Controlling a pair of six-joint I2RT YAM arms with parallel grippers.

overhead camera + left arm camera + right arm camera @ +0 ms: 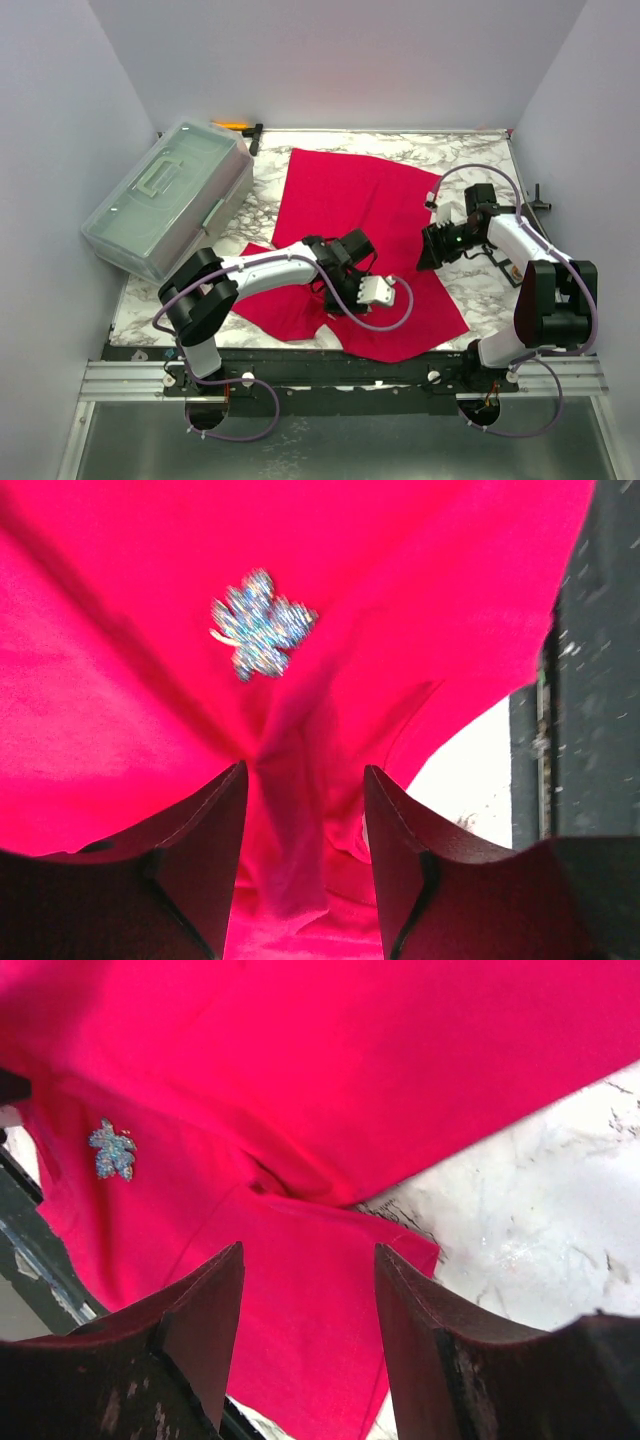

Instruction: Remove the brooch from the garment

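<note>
1. Cloth fills most of what I see: the garment (pixel 340 190), bright red, lies rumpled across the marble table (pixel 480 160), its near corner reaching the dark front rail.
2. My left gripper (pixel 305 820) hangs low over the near part of the garment, with its jaws parted. A raised fold of red cloth runs up between my two fingers (pixel 200 850). I cannot tell whether they touch it, but they are not pinched on it.
3. The brooch (pixel 262 623), a small glittery silver-blue cluster shaped like a leaf, sits on the cloth straight ahead of those fingers. It is just past the top of the fold and apart from both tips.
4. My right gripper (pixel 310 1290) hovers over the garment's right edge, where red cloth meets bare marble. Its jaws stand apart with nothing held between them.
5. From my right wrist the brooch shows small, off to the left, well apart from my right fingers.
6. From above I cannot make the brooch out near my left arm.
7. A translucent lidded box (pixel 165 195) sits at the table's far left, apart from the garment.
</note>
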